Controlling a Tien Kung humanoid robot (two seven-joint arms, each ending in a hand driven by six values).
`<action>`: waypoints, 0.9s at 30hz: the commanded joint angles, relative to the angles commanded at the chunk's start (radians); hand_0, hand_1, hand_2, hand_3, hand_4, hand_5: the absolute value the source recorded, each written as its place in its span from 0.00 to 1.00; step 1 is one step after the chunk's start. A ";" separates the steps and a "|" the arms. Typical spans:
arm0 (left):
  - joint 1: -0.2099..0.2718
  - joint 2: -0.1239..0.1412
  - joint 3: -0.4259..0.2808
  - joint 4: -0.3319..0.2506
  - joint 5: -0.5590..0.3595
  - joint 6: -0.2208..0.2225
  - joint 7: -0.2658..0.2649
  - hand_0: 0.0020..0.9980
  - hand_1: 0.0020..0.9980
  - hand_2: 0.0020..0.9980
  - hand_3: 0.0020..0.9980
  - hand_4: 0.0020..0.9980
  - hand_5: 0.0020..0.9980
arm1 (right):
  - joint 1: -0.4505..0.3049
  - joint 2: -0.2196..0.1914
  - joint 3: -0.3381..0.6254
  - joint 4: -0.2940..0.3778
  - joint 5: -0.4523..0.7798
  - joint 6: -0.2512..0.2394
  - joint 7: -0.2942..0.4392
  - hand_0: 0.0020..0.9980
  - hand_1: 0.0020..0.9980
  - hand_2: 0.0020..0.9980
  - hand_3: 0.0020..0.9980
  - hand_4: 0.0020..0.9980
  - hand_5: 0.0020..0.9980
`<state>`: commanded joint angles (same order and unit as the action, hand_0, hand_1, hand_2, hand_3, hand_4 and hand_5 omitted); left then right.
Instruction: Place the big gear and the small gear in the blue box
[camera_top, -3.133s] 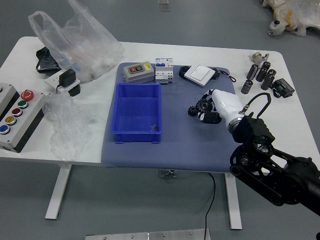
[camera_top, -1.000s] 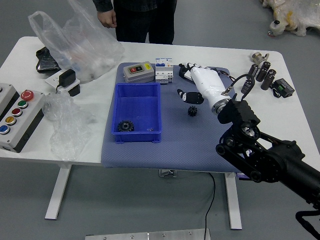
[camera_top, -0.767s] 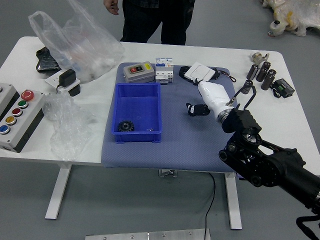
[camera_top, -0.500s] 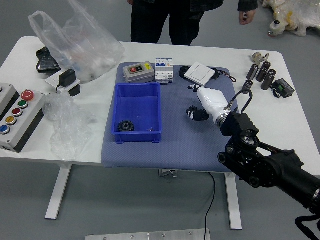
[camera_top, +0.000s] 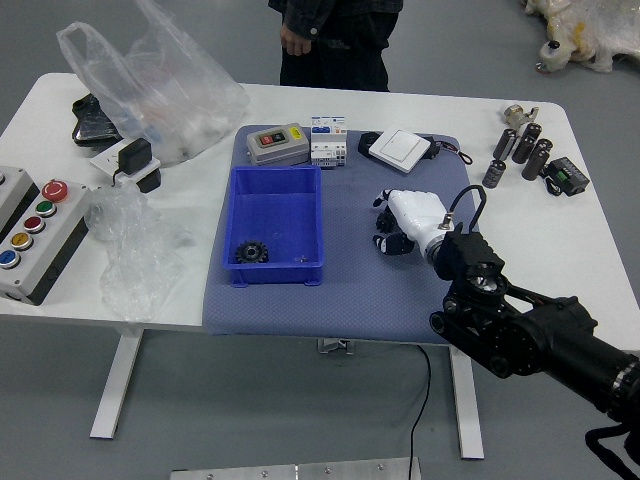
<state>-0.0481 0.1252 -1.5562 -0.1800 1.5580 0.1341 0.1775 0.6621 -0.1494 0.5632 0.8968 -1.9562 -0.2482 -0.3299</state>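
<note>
The big black gear (camera_top: 252, 252) lies inside the blue box (camera_top: 275, 272), in its near left corner. My right hand (camera_top: 386, 222) is over the mat to the right of the box, palm turned down, its fingers spread. The small black gear (camera_top: 386, 223) is between the thumb and the other fingers, mostly covered by the hand; no firm hold on it shows. My left hand is out of view.
Behind the box stand a grey switch box (camera_top: 278, 146) and a white block (camera_top: 328, 142); a white square device (camera_top: 399, 150) lies farther right. Plastic bags and a button panel (camera_top: 42, 235) are left. A person (camera_top: 345, 45) stands beyond the table, one hand lowered.
The big gear, earlier at my right hand, is now in the box. My right hand has come down over the small gear, which lay uncovered one second ago. A person has come into view and moved about.
</note>
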 joint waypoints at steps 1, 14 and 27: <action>0.000 0.000 0.000 0.000 0.000 0.000 0.000 0.62 0.52 0.52 0.66 0.69 0.27 | 0.001 -0.001 -0.001 -0.001 -0.001 -0.004 0.001 0.49 0.59 0.51 0.60 0.46 0.03; 0.000 0.000 0.001 0.000 0.000 0.000 -0.002 0.62 0.52 0.52 0.66 0.69 0.27 | 0.000 -0.006 -0.005 -0.001 0.000 -0.036 0.014 0.50 0.56 0.41 0.48 0.41 0.00; 0.005 0.001 -0.007 0.000 0.006 0.000 0.001 0.62 0.52 0.52 0.66 0.69 0.27 | 0.020 -0.076 0.044 0.227 -0.003 -0.052 0.015 0.50 0.56 0.40 0.48 0.41 0.00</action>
<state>-0.0435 0.1262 -1.5628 -0.1800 1.5643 0.1340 0.1782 0.6824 -0.2255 0.6068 1.1242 -1.9591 -0.3003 -0.3148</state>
